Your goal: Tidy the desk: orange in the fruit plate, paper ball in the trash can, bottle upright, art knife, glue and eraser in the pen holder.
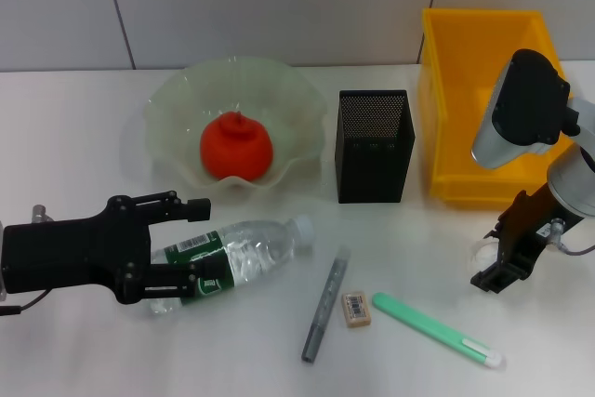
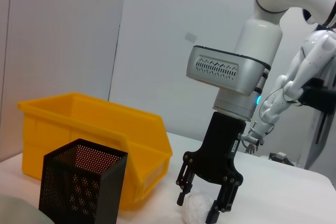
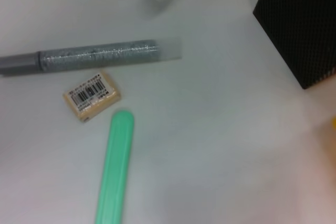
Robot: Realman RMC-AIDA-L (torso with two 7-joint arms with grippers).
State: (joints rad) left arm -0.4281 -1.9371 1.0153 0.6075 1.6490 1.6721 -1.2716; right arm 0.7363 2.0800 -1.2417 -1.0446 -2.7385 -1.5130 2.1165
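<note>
On the white tabletop (image 1: pixel 74 137), at the left, the left hand (image 1: pixel 197 241) is seen well above the surface, its black fingers spread wide above the bottle (image 1: pixel 237 258). The bottle is laid on its side, white cap turned toward the right, with the green label lying below the open fingers; whether the fingers touch it cannot be told. Behind it, the orange (image 1: pixel 236 146) is seated in the fruit plate (image 1: pixel 177 104). Just to the right of the plate the pen holder (image 1: pixel 374 146) is stood upright, and nothing can be made out inside it. In front of the holder three items are laid flat: the art knife (image 1: pixel 324 316), set nearly lengthwise toward the robot, the eraser (image 1: pixel 356 309) just beside it, and the glue (image 1: pixel 437 328) slanted off to the right, close to the eraser but apart from it. The trash can (image 1: pixel 465 99) is placed at the far right, next to the pen holder. In front of it the right hand (image 2: pixel 205 208) is lowered to the tabletop, its fingers held partly open around the paper ball (image 2: pixel 198 206), which is resting on the surface between them; contact cannot be judged.
</note>
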